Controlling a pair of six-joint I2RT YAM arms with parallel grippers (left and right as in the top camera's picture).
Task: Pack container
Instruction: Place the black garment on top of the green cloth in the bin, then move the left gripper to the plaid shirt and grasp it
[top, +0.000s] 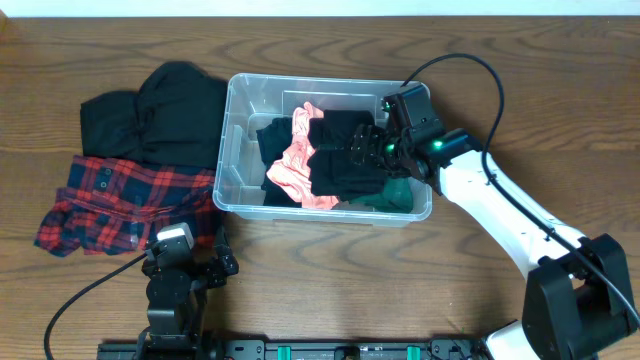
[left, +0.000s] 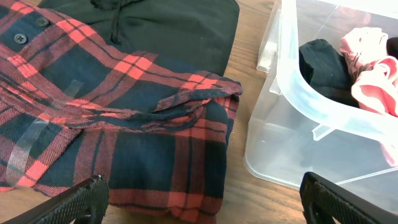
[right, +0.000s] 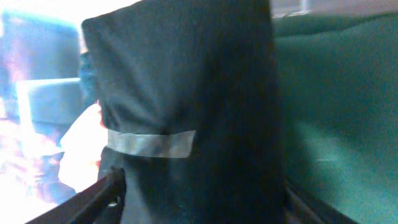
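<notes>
The container (top: 228, 170) is a clear plastic bin in the middle of the table; its rim shows in the left wrist view (left: 298, 87). Inside lie a black garment (top: 340, 150), a pink garment (top: 298, 160) and a green garment (top: 398, 196). My right gripper (top: 372, 148) is down in the bin's right part. In the right wrist view its fingers (right: 202, 193) stand wide apart on either side of the black garment (right: 186, 93), beside the green one (right: 336, 93). My left gripper (top: 188, 262) is open and empty (left: 202, 186) near the front edge, just before a plaid shirt.
A red and dark plaid shirt (top: 120, 200) lies left of the bin, its hem by my left fingers (left: 124, 112). A black hoodie (top: 160, 110) lies behind it (left: 174, 25). The pink garment (left: 373, 68) shows through the bin wall.
</notes>
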